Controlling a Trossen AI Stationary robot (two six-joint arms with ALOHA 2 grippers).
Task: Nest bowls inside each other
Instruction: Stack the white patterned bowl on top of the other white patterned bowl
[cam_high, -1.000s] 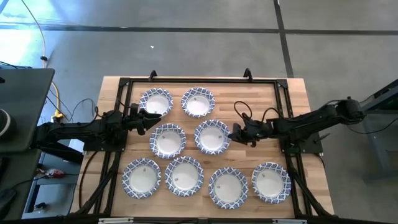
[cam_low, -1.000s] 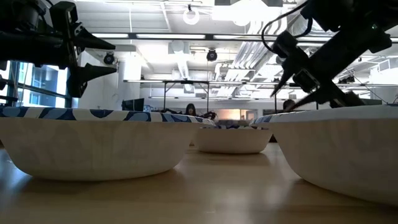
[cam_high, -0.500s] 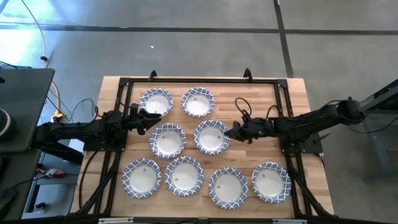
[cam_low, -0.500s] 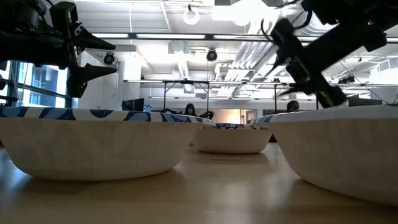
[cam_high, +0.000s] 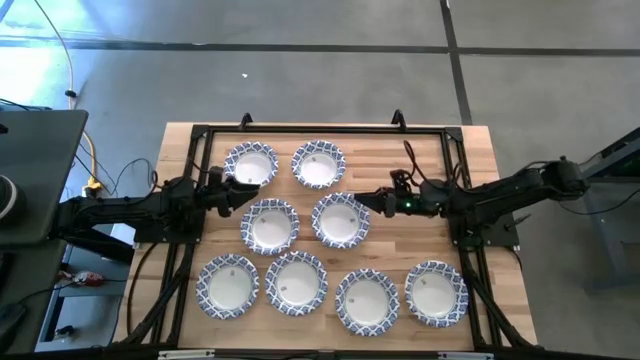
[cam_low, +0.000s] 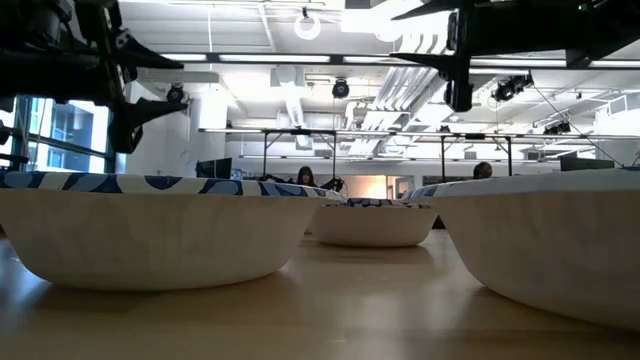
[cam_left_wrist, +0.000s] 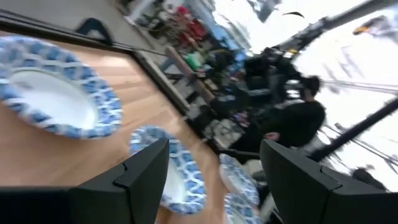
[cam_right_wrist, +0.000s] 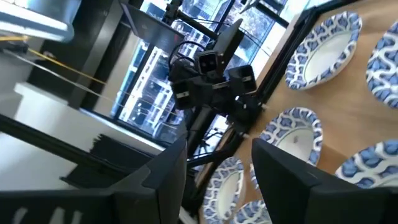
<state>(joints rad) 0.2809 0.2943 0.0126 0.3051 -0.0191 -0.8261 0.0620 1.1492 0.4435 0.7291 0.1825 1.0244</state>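
- Our right gripper (cam_high: 372, 202) has its fingers (cam_right_wrist: 283, 180) parted with nothing between them; the wrist view shows open air and bowls beyond the gap.
- A second ago it sat tipped down at the right rim of the centre bowl (cam_high: 341, 219). Now it has lifted and levelled out, hovering above that rim, with its fingertips overlapping it in the high view.
- In the low view the right arm has swung from a steep downward slant to a level bar near the top of the picture, so we judge the attempt on that rim came away with no bowl.
- Our left gripper (cam_high: 247, 188) also stands with fingers (cam_left_wrist: 140, 177) wide apart and empty, unmoved over the last second, hanging between the back-left bowl (cam_high: 250, 164) and the middle-left bowl (cam_high: 269, 225).
- Outward from there, the bowls lie singly on the wooden table (cam_high: 420, 160): two at the back, two in the middle, four along the front edge, such as the front-right bowl (cam_high: 436, 293). We count eight from above and none is nested.
- For the task this means nothing has been stacked yet; we judge the next move is a fresh approach to a rim, and these shallow rims look easy to slip off.
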